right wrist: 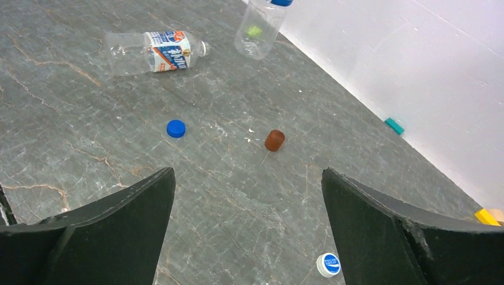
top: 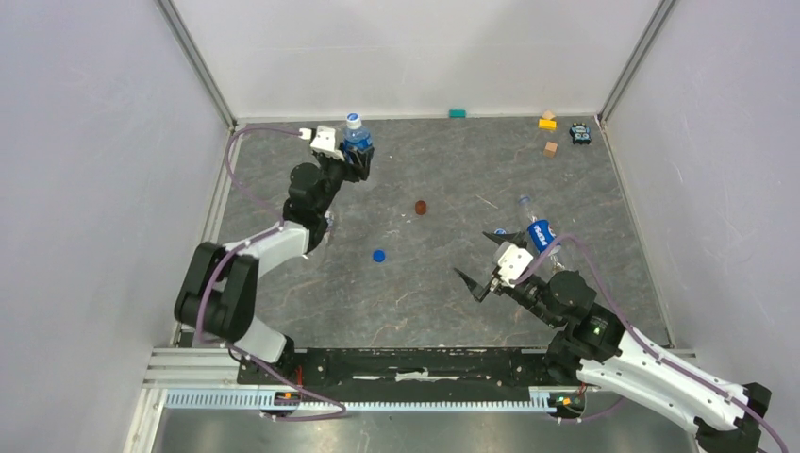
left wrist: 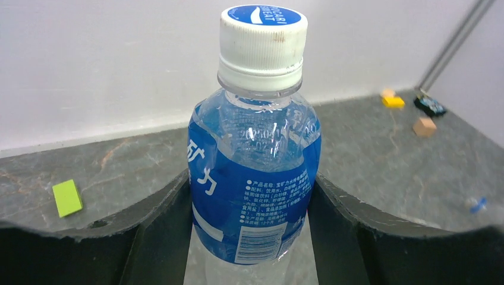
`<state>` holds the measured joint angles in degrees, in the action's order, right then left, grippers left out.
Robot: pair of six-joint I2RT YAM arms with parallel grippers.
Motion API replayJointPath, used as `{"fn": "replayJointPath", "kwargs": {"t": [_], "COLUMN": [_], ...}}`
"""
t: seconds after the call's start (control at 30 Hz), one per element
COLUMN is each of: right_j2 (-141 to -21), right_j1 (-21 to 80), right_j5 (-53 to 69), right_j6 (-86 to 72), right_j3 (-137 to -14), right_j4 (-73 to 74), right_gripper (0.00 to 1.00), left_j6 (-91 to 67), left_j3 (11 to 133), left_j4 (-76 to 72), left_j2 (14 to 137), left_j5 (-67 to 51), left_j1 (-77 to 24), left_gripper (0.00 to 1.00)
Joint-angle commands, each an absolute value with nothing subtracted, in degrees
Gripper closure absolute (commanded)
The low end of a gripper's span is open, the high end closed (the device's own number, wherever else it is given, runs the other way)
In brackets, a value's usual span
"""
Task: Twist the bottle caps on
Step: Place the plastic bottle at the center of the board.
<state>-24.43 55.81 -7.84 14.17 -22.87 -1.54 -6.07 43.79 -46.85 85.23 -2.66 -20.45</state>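
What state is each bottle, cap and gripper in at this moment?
Capped bottle: upright, cap on.
Left gripper: shut on that bottle.
Second bottle: on its side, no cap.
Third bottle: on its side.
Blue cap: loose on table.
White cap: loose on table.
Right gripper: open, empty.

Three bottles [top: 357,140] [top: 540,234] [right wrist: 151,50] – three caps, one solid blue [top: 378,255], two white-blue [left wrist: 262,44] [right wrist: 328,265] – one red-brown disc [top: 421,207].

Bare tabletop [top: 425,293] is seen between right gripper [top: 472,255] and blue cap [top: 378,255], disc [top: 421,207] off-line. Held bottle [top: 356,138] is set close to back wall [top: 415,57].
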Motion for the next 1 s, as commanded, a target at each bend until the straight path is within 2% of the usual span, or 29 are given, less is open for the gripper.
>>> {"fn": "replayJointPath", "kwargs": {"t": [0.0,0.17,0.37,0.67,0.97], "right_j2": [-23.73,-24.65,-25.68,-26.72,-26.92], "right_j1": [55.82,55.83,55.81,55.79,55.81], "right_j5": [-8.12,-7.84,-7.40,-6.40,-5.89], "right_j6": [16.46,17.55,18.43,18.89,18.96], "right_j3": [-22.25,-21.90,-21.24,-21.01,-20.93], "right_j4": [-4.96,-5.19,-5.96,-7.47,-7.71], "right_gripper": [0.02,0.02,0.02,0.02,0.02], "left_j6": [-14.04,-15.25,-12.95,-10.79,-3.92], "left_j3": [49.84,53.29,53.61,50.89,47.78], "left_j4": [-64.73,-71.43,-70.85,-74.67,-74.92], "left_j2": [94.32,104.05,109.15,113.87,113.91], "left_j5": [-5.66,-5.96,-4.66,-3.97,-5.32], "left_j1": [-16.70,-14.90,-14.72,-14.68,-16.22], "left_gripper": [0.97,0.96,0.92,0.91,0.82]}}
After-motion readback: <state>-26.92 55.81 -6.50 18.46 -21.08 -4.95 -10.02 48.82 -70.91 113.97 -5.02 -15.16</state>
